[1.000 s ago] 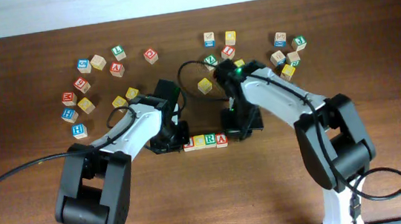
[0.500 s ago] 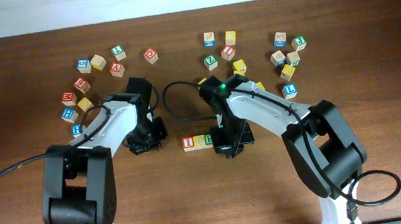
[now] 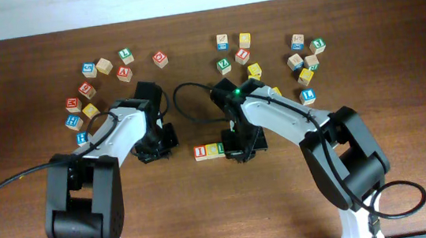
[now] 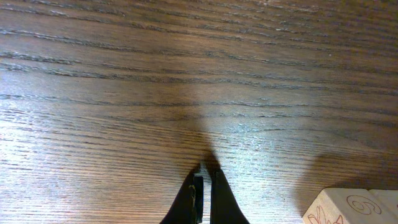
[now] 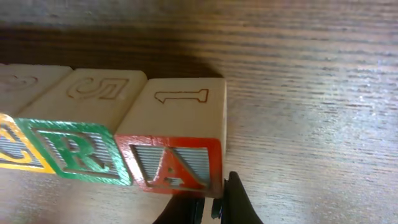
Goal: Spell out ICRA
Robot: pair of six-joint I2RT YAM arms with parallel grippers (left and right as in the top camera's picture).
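Observation:
A row of cubes lies mid-table. From overhead I see the red I cube, the yellow C cube and part of the green R cube; the rest of the row is hidden under my right gripper. The right wrist view shows the C cube, the green R cube and the red A cube side by side and touching. My right gripper is shut, its tips at the A cube's near right corner, holding nothing. My left gripper is shut and empty over bare wood, left of the row. A wooden cube side shows at its lower right.
Loose letter cubes lie scattered along the back: a group at the left, one red cube, a group in the middle and a group at the right. A black cable trails from the left arm.
My left gripper has drawn back to the left, away from the row. My right gripper has shifted left over the R and A cubes. Little has moved in the last half second.

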